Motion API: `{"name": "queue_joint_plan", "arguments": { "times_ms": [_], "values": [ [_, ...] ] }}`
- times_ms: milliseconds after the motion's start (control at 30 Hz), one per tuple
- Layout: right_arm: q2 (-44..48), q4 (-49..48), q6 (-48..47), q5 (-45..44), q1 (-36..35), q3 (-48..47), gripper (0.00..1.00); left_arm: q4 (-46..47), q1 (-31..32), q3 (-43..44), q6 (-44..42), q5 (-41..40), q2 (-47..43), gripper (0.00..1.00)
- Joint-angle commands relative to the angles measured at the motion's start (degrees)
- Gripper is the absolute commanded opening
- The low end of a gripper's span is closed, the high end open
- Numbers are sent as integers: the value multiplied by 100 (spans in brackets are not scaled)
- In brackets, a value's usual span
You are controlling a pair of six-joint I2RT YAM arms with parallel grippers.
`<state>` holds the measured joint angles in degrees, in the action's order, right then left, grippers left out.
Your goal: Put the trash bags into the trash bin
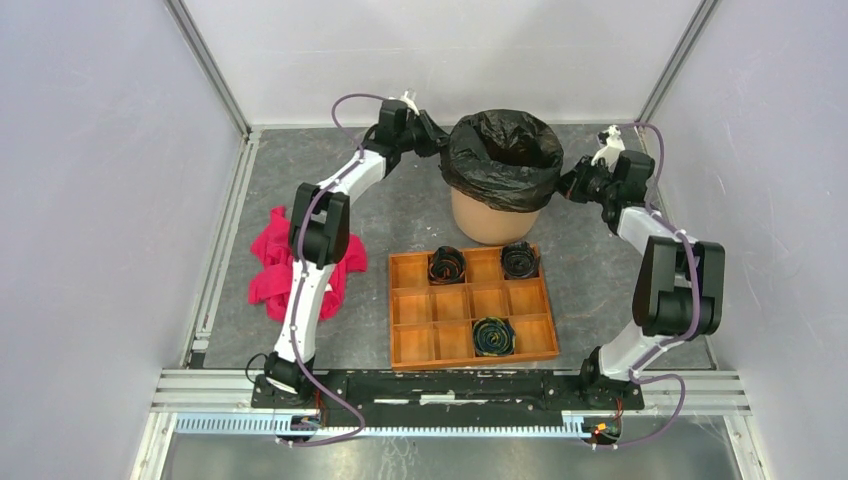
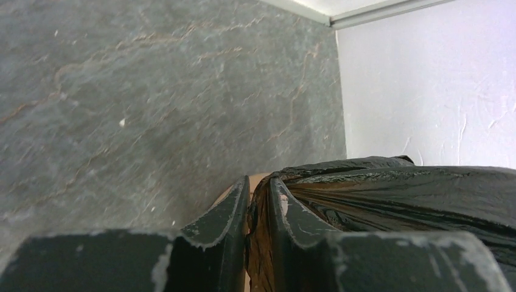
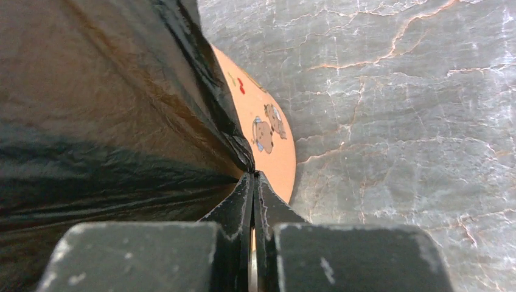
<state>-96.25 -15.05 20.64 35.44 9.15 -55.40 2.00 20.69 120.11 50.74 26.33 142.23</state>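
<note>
The pale orange trash bin (image 1: 488, 216) stands upright behind the wooden tray. The glossy black trash bag (image 1: 503, 158) lines its mouth and is folded down over the rim. My left gripper (image 1: 440, 140) is at the bin's left rim. In the left wrist view it (image 2: 258, 184) is shut on black bag film (image 2: 395, 194). At the bin's right side, my right gripper (image 1: 573, 183) is shut, its tips (image 3: 253, 174) pinching the bag's edge (image 3: 109, 121) against the bin wall (image 3: 271, 140), which carries cartoon prints.
A compartmented wooden tray (image 1: 440, 305) lies in front of the bin and holds three dark rolled coils (image 1: 447, 265) (image 1: 519, 260) (image 1: 493, 336). A red cloth (image 1: 275, 265) lies crumpled by the left arm. White walls close in the grey stone floor (image 1: 600, 280).
</note>
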Motion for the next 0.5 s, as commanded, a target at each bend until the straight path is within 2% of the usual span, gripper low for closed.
{"name": "queue_joint_plan", "arguments": {
  "times_ms": [0,167,267,333,400,433,467],
  "values": [
    [656,650,-648,-388,-9,-147,1,-286,-251,-308,-327,98,-989,24],
    [929,1761,-1212,-1107,-9,-631,0,-690,-573,-852,-513,-111,-1755,23],
    [1084,2006,-1288,-1312,-10,-736,1,-1175,-617,-915,-750,-156,-2058,26],
    [1292,1898,-1190,-1382,-10,-638,6,-1274,-619,-1090,-882,-265,-2372,41],
    [1487,1837,-1089,-1400,-9,-558,15,-1343,-619,-1303,-990,-532,-2766,64],
    [1585,1832,-1064,-1403,1,-560,21,-1414,-621,-1375,-1048,-702,-2978,73],
    [1685,1861,-1062,-1427,-1,-556,31,-1482,-619,-1460,-1089,-840,-3179,79]
  ]
}}
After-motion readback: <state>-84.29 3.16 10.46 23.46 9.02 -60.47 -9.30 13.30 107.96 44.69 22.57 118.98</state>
